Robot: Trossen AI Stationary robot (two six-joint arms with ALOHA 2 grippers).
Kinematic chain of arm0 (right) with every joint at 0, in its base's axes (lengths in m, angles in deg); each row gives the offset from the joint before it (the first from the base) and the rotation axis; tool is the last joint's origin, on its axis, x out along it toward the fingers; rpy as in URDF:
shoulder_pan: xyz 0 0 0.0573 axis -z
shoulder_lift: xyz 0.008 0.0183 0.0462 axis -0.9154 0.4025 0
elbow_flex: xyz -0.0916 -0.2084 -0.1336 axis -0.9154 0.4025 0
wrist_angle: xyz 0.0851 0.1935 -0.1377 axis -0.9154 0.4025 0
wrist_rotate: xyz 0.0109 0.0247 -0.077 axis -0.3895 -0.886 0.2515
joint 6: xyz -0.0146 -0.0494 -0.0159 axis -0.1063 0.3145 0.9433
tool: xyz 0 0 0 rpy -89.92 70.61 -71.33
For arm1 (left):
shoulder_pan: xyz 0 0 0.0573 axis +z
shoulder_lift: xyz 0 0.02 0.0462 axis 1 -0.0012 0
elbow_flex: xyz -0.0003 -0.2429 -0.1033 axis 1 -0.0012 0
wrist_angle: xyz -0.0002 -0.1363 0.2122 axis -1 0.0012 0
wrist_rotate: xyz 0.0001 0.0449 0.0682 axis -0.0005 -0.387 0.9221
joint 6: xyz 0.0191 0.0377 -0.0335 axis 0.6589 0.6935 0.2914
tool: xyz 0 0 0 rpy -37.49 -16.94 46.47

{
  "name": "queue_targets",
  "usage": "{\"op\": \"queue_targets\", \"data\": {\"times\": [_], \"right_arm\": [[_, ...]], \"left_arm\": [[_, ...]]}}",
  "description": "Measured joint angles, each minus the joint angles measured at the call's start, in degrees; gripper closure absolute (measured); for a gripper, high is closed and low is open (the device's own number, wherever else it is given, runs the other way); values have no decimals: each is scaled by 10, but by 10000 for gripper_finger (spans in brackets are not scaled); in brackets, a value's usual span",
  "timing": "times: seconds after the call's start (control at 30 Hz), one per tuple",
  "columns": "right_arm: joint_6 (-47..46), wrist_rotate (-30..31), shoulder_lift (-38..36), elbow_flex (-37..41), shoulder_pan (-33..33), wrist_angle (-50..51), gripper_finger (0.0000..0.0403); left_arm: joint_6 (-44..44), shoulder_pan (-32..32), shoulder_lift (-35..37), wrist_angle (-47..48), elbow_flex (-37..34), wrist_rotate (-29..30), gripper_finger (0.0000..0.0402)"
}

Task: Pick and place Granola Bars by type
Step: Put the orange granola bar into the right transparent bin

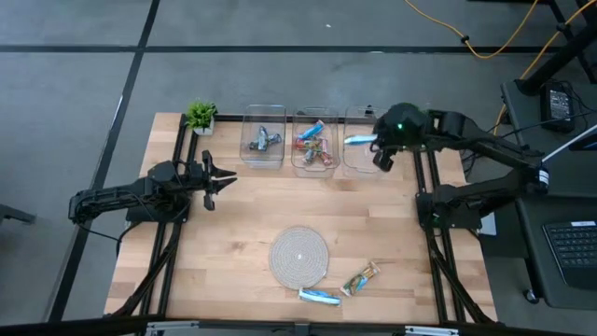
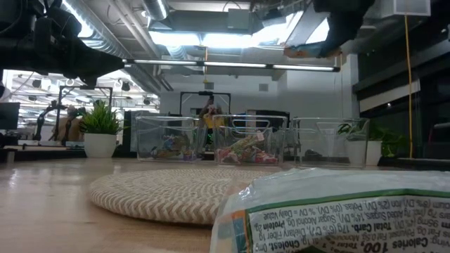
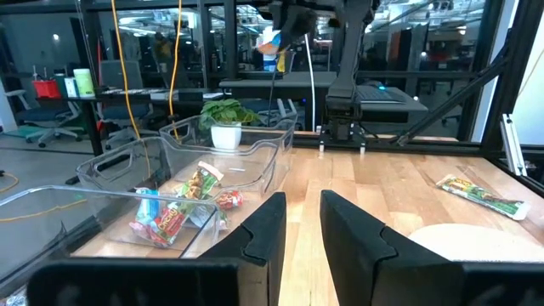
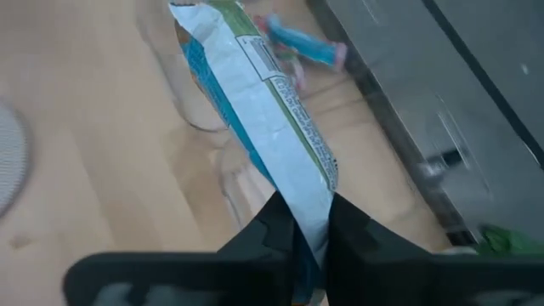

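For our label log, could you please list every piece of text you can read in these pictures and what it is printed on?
"Calories 100": upside down on the granola bar wrapper nearest the low camera.
"Total Carb. 17g": same wrapper; its other print is blurred.
Print on the bar in the right gripper: too small to read.

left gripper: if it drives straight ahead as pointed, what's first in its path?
Probably nothing on the table. The left gripper points across bare table toward the right arm's base; the bins lie off to one side, the mat to the other. Depth is uncertain.
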Motion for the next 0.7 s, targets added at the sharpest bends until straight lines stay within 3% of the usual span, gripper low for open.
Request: {"op": "queue_targets", "data": {"times": [0.43,0.7], "right_arm": [[27,-1,0,4,97,22,361],[53,-2,1,69,147,-22,371]], "left_arm": [[0,0,0,0,0,0,332],[0,0,0,0,0,0,331]]}}
